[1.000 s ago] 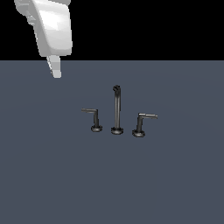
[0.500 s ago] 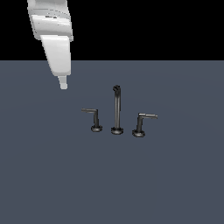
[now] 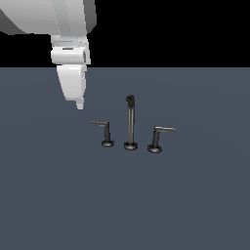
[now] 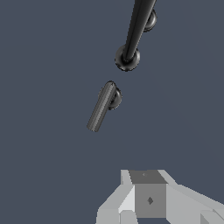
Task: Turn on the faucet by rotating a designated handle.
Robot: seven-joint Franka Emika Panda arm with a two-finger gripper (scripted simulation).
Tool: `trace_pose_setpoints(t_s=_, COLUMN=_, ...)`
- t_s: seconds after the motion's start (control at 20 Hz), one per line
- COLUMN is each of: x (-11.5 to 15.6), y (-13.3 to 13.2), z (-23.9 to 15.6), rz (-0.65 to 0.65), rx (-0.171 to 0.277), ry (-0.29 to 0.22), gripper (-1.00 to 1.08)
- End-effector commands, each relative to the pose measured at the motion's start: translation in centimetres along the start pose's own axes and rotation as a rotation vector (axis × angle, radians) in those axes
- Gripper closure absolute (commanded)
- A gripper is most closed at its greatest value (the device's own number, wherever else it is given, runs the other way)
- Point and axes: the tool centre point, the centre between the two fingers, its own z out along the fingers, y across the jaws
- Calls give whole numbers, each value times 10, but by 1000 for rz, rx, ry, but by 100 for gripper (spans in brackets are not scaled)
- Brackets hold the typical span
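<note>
Exterior view first: the smooth white gripper [image 3: 79, 103] hangs at the exterior view's left, tapering to a narrow tip above the flat slate-grey surface [image 3: 195, 205], clear of everything (whether its fingers are parted or pressed together, I cannot tell). Just beside it stands the handle [image 3: 103, 131], a dark metal L-shaped lever on a round base. Next comes the faucet [image 3: 130, 122], a thin glossy spout with hooked tip, then a mirror-image lever [image 3: 159, 136].

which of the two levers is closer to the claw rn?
The handle whose arm reaches toward the exterior view's left. The claw hangs just above it; the other lever sits beyond the spout.
</note>
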Motion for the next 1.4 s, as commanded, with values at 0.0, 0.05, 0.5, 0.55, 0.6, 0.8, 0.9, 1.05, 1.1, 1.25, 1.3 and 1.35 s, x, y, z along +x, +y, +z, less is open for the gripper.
trace_pose_setpoints(t_s=0.0, x=6, y=-11, z=11, rz=56, rx=2, ry=1, gripper=108)
trace_pose_setpoints(t_s=0.05, x=8, y=-16, z=16, rz=79, rx=2, ry=2, gripper=108)
trace_pose_setpoints(t_s=0.5, x=36, y=-54, z=57, rz=284, rx=8, ry=5, gripper=108)
trace_pose_setpoints(t_s=0.55, x=39, y=-58, z=60, rz=304, rx=9, ry=5, gripper=108)
trace_pose_setpoints(t_s=0.6, x=42, y=-61, z=64, rz=322, rx=9, ry=5, gripper=108)
trace_pose_setpoints(t_s=0.8, x=52, y=-71, z=75, rz=383, rx=11, ry=4, gripper=108)
trace_pose_setpoints(t_s=0.9, x=56, y=-74, z=79, rz=405, rx=12, ry=4, gripper=108)
trace_pose_setpoints(t_s=1.05, x=60, y=-78, z=83, rz=426, rx=13, ry=3, gripper=108)
trace_pose_setpoints(t_s=1.1, x=61, y=-78, z=83, rz=430, rx=13, ry=2, gripper=108)
trace_pose_setpoints(t_s=1.25, x=61, y=-79, z=83, rz=433, rx=13, ry=2, gripper=108)
trace_pose_setpoints(t_s=1.3, x=61, y=-79, z=83, rz=433, rx=13, ry=2, gripper=108)
trace_pose_setpoints(t_s=1.35, x=61, y=-79, z=83, rz=433, rx=13, ry=2, gripper=108)
